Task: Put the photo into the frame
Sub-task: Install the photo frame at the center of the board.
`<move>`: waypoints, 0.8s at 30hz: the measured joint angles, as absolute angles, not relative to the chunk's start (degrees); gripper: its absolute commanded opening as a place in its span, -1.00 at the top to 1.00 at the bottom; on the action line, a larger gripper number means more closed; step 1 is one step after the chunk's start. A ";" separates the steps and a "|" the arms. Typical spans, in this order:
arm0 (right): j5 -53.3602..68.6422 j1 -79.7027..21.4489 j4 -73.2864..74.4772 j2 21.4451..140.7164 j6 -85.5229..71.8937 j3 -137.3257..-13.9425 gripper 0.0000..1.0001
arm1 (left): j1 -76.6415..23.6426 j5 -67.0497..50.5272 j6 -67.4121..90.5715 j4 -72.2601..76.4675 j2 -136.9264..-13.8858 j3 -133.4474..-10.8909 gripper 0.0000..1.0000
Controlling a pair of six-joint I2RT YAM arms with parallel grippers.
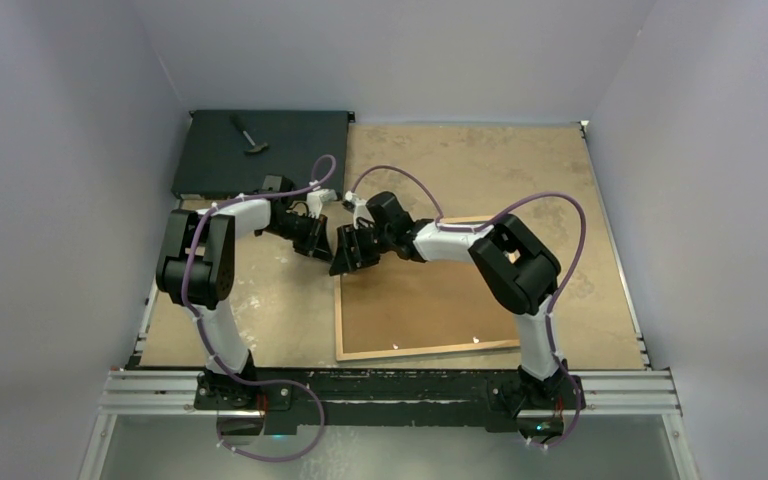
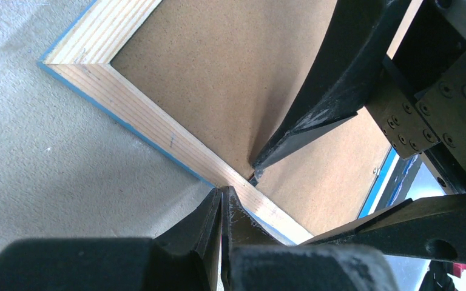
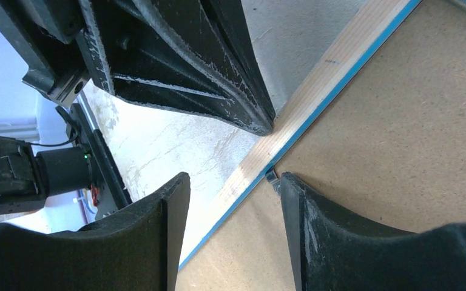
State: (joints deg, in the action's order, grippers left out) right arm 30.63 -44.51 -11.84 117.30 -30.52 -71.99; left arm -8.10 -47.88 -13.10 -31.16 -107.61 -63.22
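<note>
Nearest us, the frame [image 1: 430, 349] lies back up on the surface [image 1: 520, 170], its bare wood rails showing, with the brown backing panel [image 1: 420, 300] sitting inside it. We cannot see the photo anywhere. It may lie under the panel, but the pictures do not tell.

Farther along the frame's left rail, near its far corner, both claws meet. The left claw [image 2: 221, 197] is fully closed and holds nothing, its tips at the outer edge of the wood rail. The right claw [image 3: 233, 179] stands partly open and empty, astride that rail. One finger is outside the frame and the other is on the panel's edge, just beside a small metal tab [image 3: 271, 176].

We judge the work to be at the fastening stage. If the print is inside, securing the tabs is what is left.

Farthest off sits a black box [image 1: 260, 165] with a small tool [image 1: 250, 137] on it.
</note>
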 measured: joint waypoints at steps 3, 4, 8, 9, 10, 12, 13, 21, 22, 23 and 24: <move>31.40 -44.53 -12.32 117.30 -30.52 -71.64 -0.16 | -8.10 -47.88 -13.10 -31.18 -107.61 -63.22 1.00; 31.53 -44.56 -12.34 117.30 -30.50 -71.64 -0.16 | -8.10 -47.86 -13.10 -31.18 -107.61 -63.22 1.00; 32.60 -44.62 -12.78 117.64 -30.35 -71.64 -0.12 | -8.10 -47.86 -13.10 -31.18 -107.61 -63.22 1.00; 32.75 -44.62 -12.84 117.71 -30.35 -71.64 -0.11 | -8.10 -47.86 -13.10 -31.20 -107.61 -63.22 1.00; 32.97 -44.56 -12.93 117.82 -30.35 -71.64 -0.10 | -8.10 -47.83 -13.10 -31.20 -107.61 -63.22 1.00; 33.19 -44.49 -13.04 117.91 -30.35 -71.64 -0.07 | -8.10 -47.81 -13.10 -31.22 -107.61 -63.24 1.00; 33.19 -44.49 -13.04 117.93 -30.30 -71.64 -0.06 | -8.10 -47.79 -13.10 -31.22 -107.61 -63.24 1.00; 33.71 -44.23 -13.21 118.32 -29.23 -71.68 0.00 | -8.10 -47.70 -13.08 -31.44 -107.61 -63.35 1.00; 33.78 -44.21 -13.17 118.39 -28.99 -71.79 0.00 | -8.10 -47.70 -13.10 -31.48 -107.61 -63.37 1.00; 33.82 -44.18 -13.10 118.50 -28.77 -71.94 -0.01 | -8.10 -47.64 -13.10 -31.59 -107.61 -63.44 1.00; 33.82 -44.18 -12.93 118.56 -28.45 -72.14 -0.02 | -8.08 -47.55 -13.10 -31.64 -107.61 -63.44 1.00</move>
